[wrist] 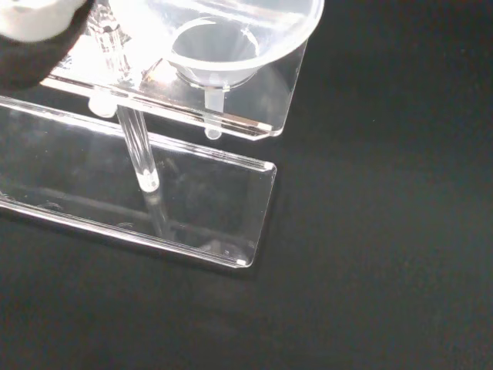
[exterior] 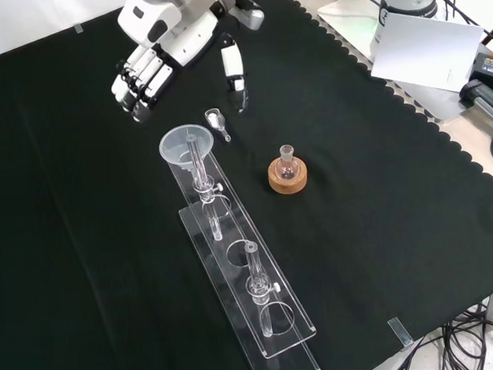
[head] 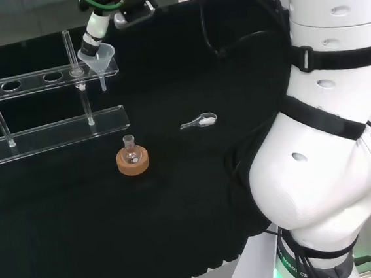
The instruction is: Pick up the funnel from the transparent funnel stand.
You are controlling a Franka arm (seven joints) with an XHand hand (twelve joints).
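While the funnel [exterior: 185, 144] sits in the end hole of the transparent funnel stand [exterior: 274, 331], the hand [exterior: 142, 76] hovers just beyond that end, above the black cloth [exterior: 83, 273] and apart from the funnel. In the front view the hand comes in from the top, its fingers [exterior: 129, 85] bunched side by side and pointing down toward the funnel's rim, open and holding nothing; the thumb [exterior: 233, 66] stands off to the right of them with a wide gap between. From the head view, a white finger [head: 95, 30] reaches down to just above the funnel [head: 98, 57] at the stand's right end, and I cannot tell from there whether it touches the rim.

The funnel stands upright, its wide mouth up and its stem hanging down through the upper shelf of the stand [head: 53, 133]. Up close in the wrist view, the funnel's bowl [wrist: 223, 38] rests in its hole, the stem poking out below the shelf, with the stand's base plate [wrist: 154, 208] lying on the cloth beneath.

A small round flask [exterior: 287, 167] sits on a cork ring [exterior: 287, 180] to the right of the stand in the front view, well apart from it. A small clear scoop [exterior: 217, 123] lies on the cloth near the funnel, between it and the thumb.
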